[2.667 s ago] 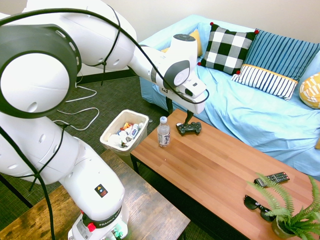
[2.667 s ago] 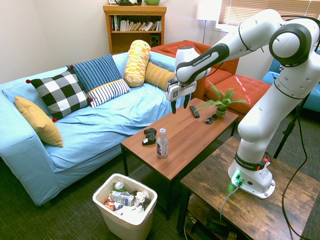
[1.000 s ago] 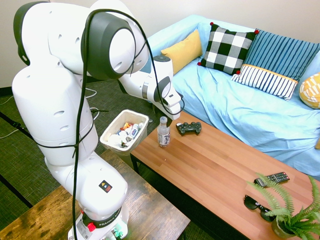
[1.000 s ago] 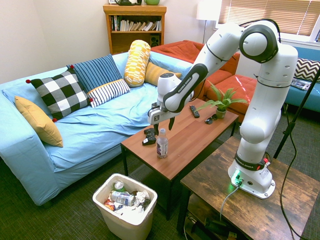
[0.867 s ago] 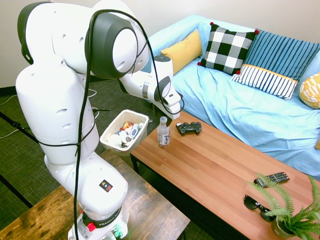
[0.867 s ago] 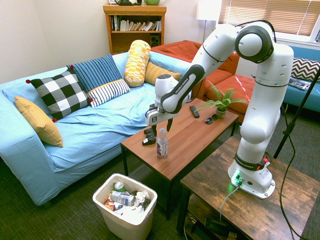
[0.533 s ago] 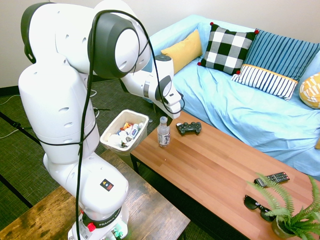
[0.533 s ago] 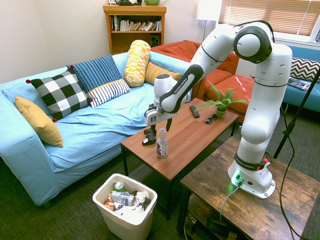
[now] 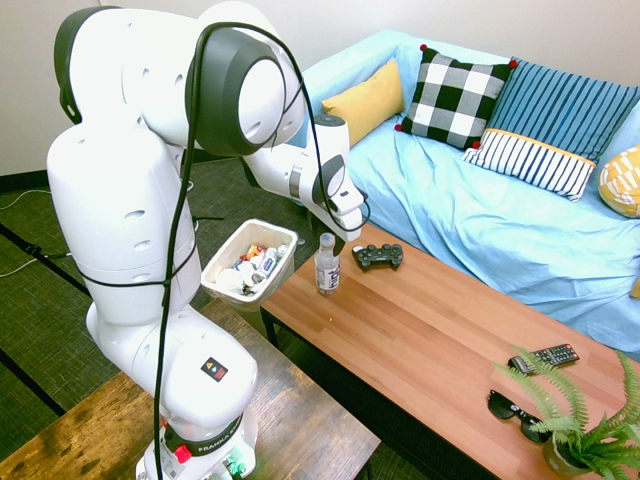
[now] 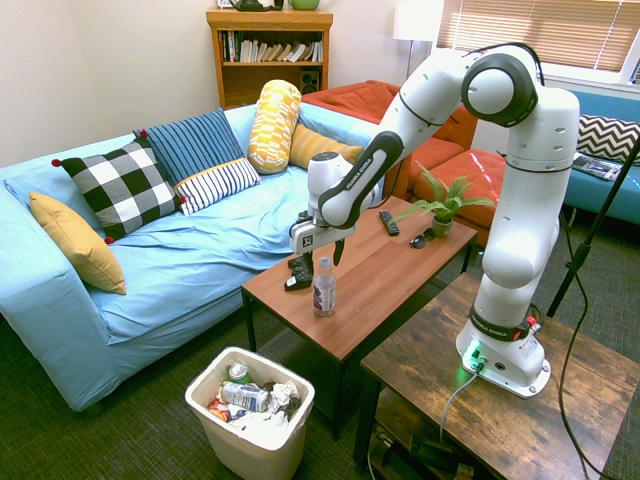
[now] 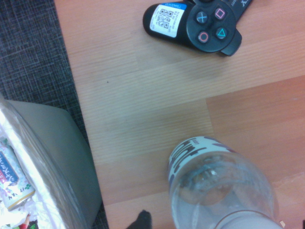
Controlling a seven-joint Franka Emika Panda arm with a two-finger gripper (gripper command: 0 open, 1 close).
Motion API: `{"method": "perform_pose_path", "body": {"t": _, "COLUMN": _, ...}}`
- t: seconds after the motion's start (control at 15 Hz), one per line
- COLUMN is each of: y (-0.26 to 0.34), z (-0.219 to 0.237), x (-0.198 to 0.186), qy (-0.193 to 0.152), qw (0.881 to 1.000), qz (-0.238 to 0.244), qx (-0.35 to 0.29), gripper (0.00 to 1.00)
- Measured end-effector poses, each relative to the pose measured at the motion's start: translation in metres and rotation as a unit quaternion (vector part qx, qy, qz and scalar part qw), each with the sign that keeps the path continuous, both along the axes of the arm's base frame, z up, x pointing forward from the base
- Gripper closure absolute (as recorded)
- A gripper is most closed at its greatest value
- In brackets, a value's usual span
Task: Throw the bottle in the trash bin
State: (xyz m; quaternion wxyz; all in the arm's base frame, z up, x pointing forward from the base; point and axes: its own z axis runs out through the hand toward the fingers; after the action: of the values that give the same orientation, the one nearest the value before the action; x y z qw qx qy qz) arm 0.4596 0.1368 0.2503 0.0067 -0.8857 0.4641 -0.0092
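The bottle [image 9: 327,265] is small and clear, with a white cap and a printed label, and stands upright near the end of the wooden coffee table [image 9: 430,330]. The second exterior view shows the same bottle [image 10: 323,288] with my gripper [image 10: 320,252] hanging just above its cap, open and holding nothing. From the wrist, the bottle [image 11: 219,186] appears close below. The trash bin [image 9: 224,262] stands on the floor just past the table's end, white and full of colourful rubbish; it shows in front of the table as the trash bin [image 10: 297,393] and at the wrist picture's edge as the trash bin [image 11: 47,157].
A black game controller [image 9: 378,257] lies on the table right beside the bottle, toward the blue sofa [image 9: 480,220]. At the table's far end are a remote [image 9: 543,356], sunglasses [image 9: 515,412] and a potted fern [image 9: 590,430].
The arm has swung from above the table's sofa side to over the bottle. In the last second it only crept slightly closer, and the gripper stayed open.
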Motion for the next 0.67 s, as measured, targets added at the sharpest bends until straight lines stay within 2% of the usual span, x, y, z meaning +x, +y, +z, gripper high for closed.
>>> {"method": "perform_pose_path", "body": {"t": 0.67, "y": -0.0083, "z": 0.0021, "x": 0.0034, "qy": 0.000, "qw": 1.000, "qz": -0.009, "qx": -0.001, "gripper": 1.00}}
